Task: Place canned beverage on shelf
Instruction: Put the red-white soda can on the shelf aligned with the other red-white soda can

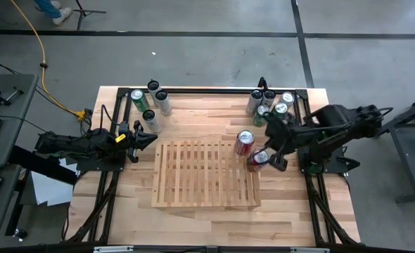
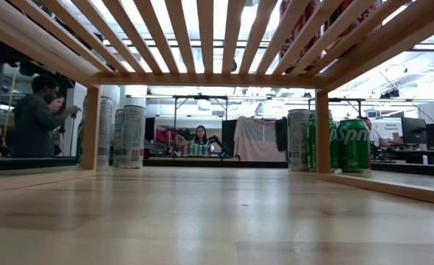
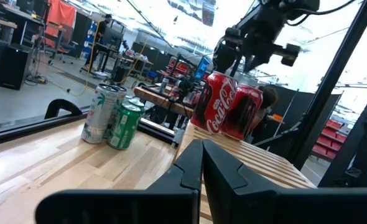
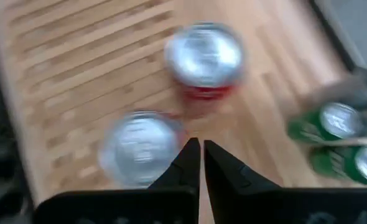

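The right gripper (image 4: 201,149) sits nearest the lens in its wrist view, its two dark fingers pressed together to a narrow slit and holding nothing. Directly beneath it stand two red Coca-Cola cans: the nearer can (image 4: 139,147) and, just past it, the farther can (image 4: 204,57). Both are upright on the slatted wooden shelf (image 1: 193,176), along the shelf's right-hand edge as the overhead camera shows it, where the nearer can (image 1: 257,159) is partly covered by the gripper and the farther can (image 1: 245,141) stands clear. From the left wrist view the pair look close enough to touch, though I cannot tell whether they do. Beyond the shelf's right rear corner waits a cluster of green and silver cans (image 1: 272,104); a second such cluster (image 1: 150,102) stands off its left rear corner. The left gripper (image 1: 145,137) rests beside the shelf's left edge, its fingers likewise closed on nothing.

The placing looks done for these two cans. The risk, as I judge it, is in pulling away: the right gripper hovers low over the nearer can, and a sideways move could clip its rim. It stands near the shelf's edge, on slats with gaps, so a nudge might tip it against its neighbour or off onto the tabletop (image 1: 193,225).
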